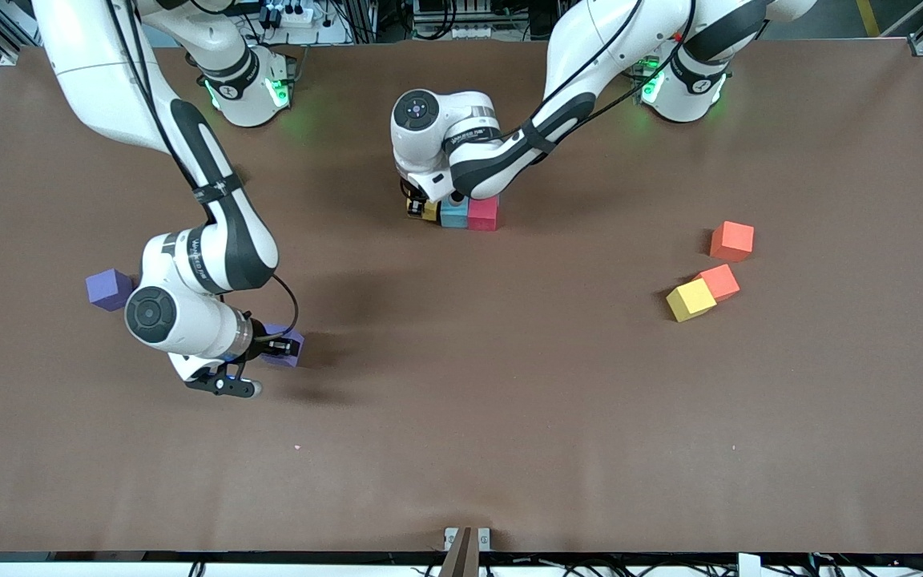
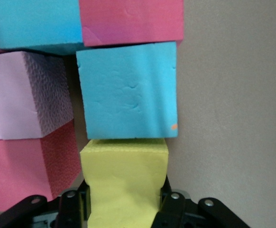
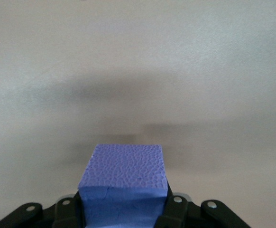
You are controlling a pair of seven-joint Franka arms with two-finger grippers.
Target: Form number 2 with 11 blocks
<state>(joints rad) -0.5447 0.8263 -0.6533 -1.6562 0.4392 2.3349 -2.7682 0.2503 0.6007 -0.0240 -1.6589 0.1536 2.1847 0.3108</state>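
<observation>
The left gripper point(image 2: 124, 202) grips a yellow block point(image 2: 124, 178), pressing it against a teal block point(image 2: 127, 90) in the cluster point(image 1: 461, 212) mid-table. The right gripper point(image 3: 124, 211) holds a purple block point(image 3: 124, 183) above the table point(image 1: 509, 401).

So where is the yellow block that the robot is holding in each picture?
Front view: the yellow block peeks out under the left arm, at the end of a row with a teal-blue block and a pink block.
Left wrist view: the yellow block sits between the left gripper fingers, touching the teal-blue block.
Right wrist view: not in it.
Shared landmark: the teal-blue block.
</observation>
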